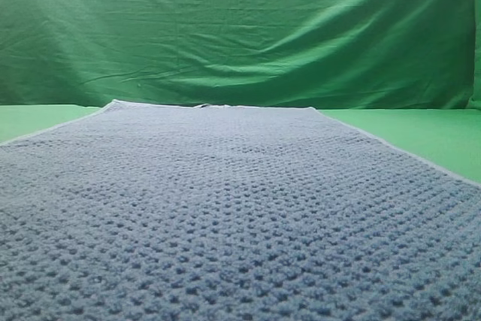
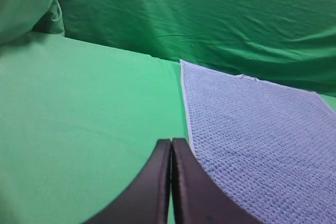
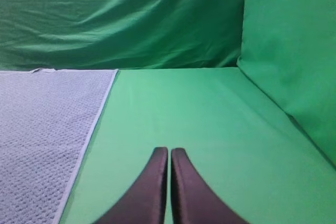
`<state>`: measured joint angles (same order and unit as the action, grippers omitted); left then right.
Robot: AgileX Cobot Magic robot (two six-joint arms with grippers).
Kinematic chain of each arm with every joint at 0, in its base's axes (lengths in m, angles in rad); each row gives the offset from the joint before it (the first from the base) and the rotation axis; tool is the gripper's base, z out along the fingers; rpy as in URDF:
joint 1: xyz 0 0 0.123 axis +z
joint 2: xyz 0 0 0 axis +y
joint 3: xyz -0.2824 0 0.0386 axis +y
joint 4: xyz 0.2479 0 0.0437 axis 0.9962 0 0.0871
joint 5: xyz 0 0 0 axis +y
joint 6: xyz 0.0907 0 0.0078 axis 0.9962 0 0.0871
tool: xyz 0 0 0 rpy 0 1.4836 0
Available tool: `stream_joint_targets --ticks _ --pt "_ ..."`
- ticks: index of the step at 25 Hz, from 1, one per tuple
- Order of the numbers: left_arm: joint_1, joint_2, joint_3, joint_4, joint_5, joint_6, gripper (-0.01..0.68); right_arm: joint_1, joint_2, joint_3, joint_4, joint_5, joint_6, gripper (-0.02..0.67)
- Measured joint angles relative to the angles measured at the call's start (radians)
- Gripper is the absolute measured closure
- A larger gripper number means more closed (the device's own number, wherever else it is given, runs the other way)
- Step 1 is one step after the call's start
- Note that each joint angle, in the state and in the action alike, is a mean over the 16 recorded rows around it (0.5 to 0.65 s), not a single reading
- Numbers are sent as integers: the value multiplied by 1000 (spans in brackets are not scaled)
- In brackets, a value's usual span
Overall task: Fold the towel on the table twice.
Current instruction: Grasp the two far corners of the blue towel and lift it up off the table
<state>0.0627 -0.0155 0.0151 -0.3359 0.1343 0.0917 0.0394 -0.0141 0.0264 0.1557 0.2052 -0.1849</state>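
The towel (image 1: 233,208) lies spread flat and unfolded on the table (image 1: 421,129), its far edge near the wrinkled backdrop cloth (image 1: 240,28). My left gripper (image 2: 171,142) hangs just off the towel's left hem, fingers pressed together on nothing. My right gripper (image 3: 169,151) sits beyond the towel's right hem, closed and empty too; whether either touches the table, I can't tell.

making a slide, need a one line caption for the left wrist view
Shut left gripper above the green table, just left of the flat blue-grey waffle-weave towel.
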Motion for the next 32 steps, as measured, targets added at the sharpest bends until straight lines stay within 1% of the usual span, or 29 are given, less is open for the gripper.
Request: stream_joint_targets --ticks 5,9,15,21,27,32 --pt "0 0 -20 -43 -46 0 673 0 0 -10 33 -108 22 649" --pt "0 4 -78 -48 -15 11 673 0 3 -66 54 -126 39 649" --pt "0 22 -206 -69 69 33 673 0 40 -205 81 -100 54 649" --pt "0 41 -317 -130 141 55 673 0 87 -343 89 -32 46 649" --pt "0 57 -354 -203 156 68 673 0 134 -405 95 -17 39 649" --pt "0 102 -384 -204 202 77 673 0 194 -454 92 33 37 649"
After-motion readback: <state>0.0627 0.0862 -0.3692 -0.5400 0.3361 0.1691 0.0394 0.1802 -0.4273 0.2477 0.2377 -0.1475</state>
